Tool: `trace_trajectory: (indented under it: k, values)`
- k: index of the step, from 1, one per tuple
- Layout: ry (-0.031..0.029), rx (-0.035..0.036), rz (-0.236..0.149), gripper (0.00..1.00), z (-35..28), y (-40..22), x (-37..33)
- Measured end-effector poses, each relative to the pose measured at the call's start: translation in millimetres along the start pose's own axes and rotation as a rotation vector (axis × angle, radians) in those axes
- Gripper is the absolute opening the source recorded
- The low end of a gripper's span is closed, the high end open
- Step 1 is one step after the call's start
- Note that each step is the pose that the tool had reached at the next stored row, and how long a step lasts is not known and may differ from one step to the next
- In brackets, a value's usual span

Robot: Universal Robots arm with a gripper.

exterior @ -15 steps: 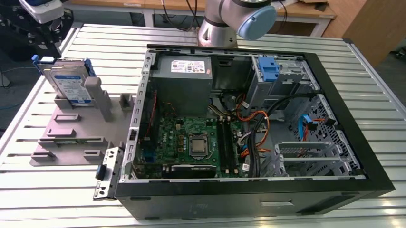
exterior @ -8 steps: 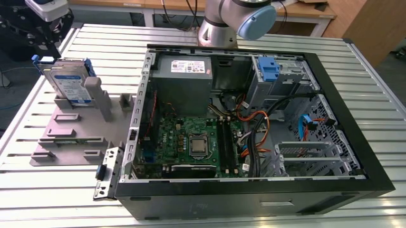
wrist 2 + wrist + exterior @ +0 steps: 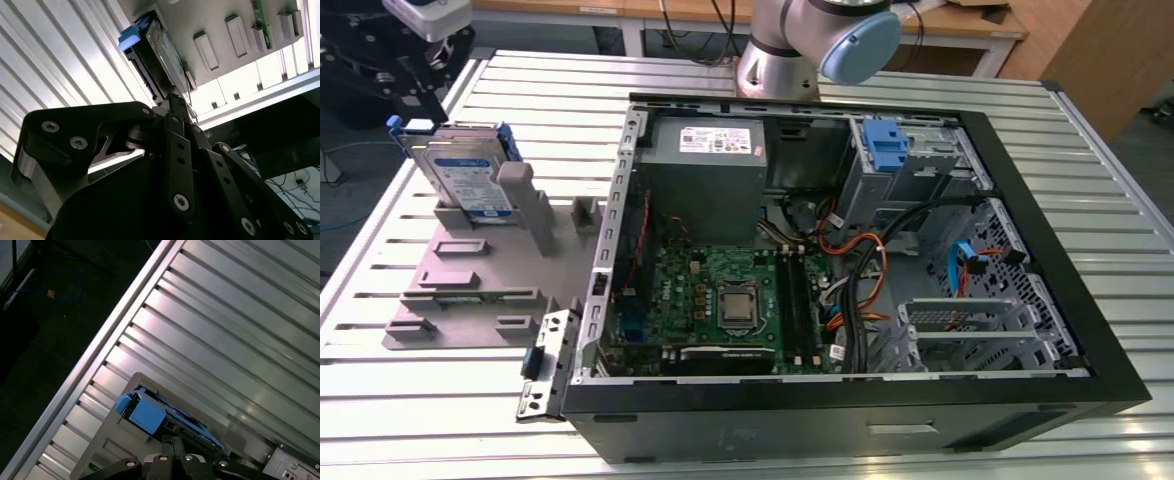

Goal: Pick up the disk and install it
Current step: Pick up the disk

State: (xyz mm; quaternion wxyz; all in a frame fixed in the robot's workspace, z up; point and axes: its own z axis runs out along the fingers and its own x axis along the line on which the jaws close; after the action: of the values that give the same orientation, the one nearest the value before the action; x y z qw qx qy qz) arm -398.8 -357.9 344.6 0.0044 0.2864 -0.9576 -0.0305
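Since the case [image 3: 827,410] lies on its side with the open face up, its bays can probably be reached straight from above. It takes up the near and middle part of the bench [image 3: 427,420]. Inside it, the board [image 3: 720,300] lies flat at the near end, and the grey box [image 3: 707,150] sits beyond it at 12 o'clock.

At 9 o'clock of the case, just beside its wall, the stand [image 3: 467,275] rests on the bench. At the stand's far end, about 10 o'clock of the case, the disk [image 3: 460,170] stands on edge among the posts. Held upright like that, its top edge is free for a grasp from overhead. It is outside the case and not yet installed.

Just above the disk's top edge hangs the pincer [image 3: 424,85]. In the first wrist view the pincer [image 3: 172,442] is clenched on nothing, as far as that view shows, with the disk [image 3: 147,415] just past it.

Farthest off, at 12 o'clock of the case, the arm [image 3: 787,40] rises behind it.

Counted: one case, one board, one grey box, one stand, one disk, one pincer, one arm.
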Motion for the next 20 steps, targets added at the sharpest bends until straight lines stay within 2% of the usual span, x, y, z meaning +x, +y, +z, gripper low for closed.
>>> trace_trajectory:
  k: [11, 20]
  values:
    - [0.0103, -0.0023, -0.177, 0.11, 1.2, -0.1, 0.0]
    - [0.0176, -0.0042, -0.305, 0.11, 1.8, -0.1, 0.0]
